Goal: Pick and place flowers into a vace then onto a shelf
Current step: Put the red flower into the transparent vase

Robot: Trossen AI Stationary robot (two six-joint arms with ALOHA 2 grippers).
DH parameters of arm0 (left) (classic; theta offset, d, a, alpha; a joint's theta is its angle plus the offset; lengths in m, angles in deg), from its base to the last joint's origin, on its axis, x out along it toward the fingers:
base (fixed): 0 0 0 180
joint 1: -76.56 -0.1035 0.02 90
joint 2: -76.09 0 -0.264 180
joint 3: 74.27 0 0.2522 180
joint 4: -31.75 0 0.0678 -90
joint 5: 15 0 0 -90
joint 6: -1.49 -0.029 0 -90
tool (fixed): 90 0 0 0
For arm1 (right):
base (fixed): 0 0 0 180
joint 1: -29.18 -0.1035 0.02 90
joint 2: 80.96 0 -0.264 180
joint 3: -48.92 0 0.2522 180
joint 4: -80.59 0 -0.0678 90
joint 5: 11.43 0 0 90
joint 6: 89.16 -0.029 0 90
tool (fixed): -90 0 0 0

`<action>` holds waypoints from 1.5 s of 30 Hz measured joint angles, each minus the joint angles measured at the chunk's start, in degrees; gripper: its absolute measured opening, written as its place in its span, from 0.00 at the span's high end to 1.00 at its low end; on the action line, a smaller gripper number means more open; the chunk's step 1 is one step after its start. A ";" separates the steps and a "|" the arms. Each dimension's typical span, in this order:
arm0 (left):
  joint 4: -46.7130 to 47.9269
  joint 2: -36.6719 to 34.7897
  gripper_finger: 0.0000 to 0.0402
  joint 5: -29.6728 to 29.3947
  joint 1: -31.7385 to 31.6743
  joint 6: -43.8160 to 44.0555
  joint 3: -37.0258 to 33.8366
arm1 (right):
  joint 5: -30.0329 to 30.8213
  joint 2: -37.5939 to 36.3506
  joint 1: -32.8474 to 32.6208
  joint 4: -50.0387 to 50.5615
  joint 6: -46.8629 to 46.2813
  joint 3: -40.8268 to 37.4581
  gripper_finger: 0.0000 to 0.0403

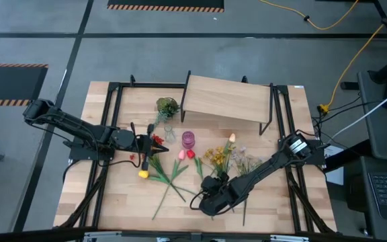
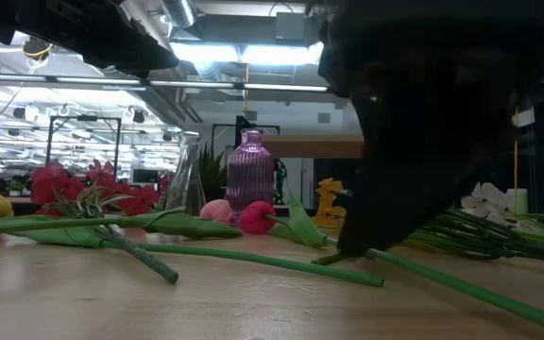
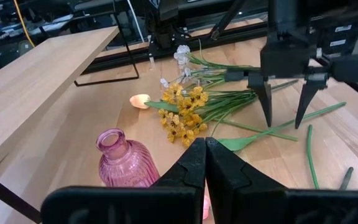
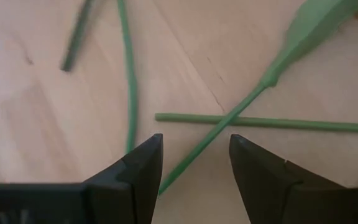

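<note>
Loose flowers lie flat across the tabletop: yellow blossoms (image 1: 217, 156), white ones (image 1: 244, 160), pink-red tulips (image 1: 185, 154) and long green stems (image 1: 173, 183). A small pink ribbed vase (image 1: 189, 140) (image 3: 120, 162) stands upright in front of the raised wooden shelf (image 1: 227, 99). My right gripper (image 1: 209, 199) (image 3: 284, 121) points down, open, low over the stems. Its fingers stand on either side of one thin green stem (image 4: 197, 152) without visible contact. My left gripper (image 1: 146, 144) (image 3: 205, 155) is shut beside the red blossoms (image 1: 157, 140), level with the table and facing the vase.
A clear glass vase (image 1: 168, 131) in front of a short leafy green bunch (image 1: 166, 106) stands left of the pink vase. A yellow bloom (image 1: 143, 174) lies near the left gripper. Black frame rails (image 1: 113, 121) run along both table sides. The shelf's thin black legs (image 1: 269, 114) reach the table.
</note>
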 joint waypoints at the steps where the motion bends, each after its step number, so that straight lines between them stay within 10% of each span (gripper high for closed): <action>1: 0.02 0.00 0.99 0.00 0.00 0.00 0.00 | 0.07 0.19 0.00 -0.03 -0.04 0.01 0.53; 15: 0.02 0.00 0.99 0.00 0.00 0.00 0.00 | 0.14 0.59 0.52 3.75 -2.93 0.27 0.55; 34: 0.01 0.00 0.99 -0.02 -0.01 1.26 -0.02 | -0.51 0.56 2.15 7.93 -3.25 0.09 0.97; 45: -0.01 0.00 0.99 -0.04 -0.02 1.31 -0.02 | 1.74 -2.45 2.34 14.12 -8.98 -0.35 0.99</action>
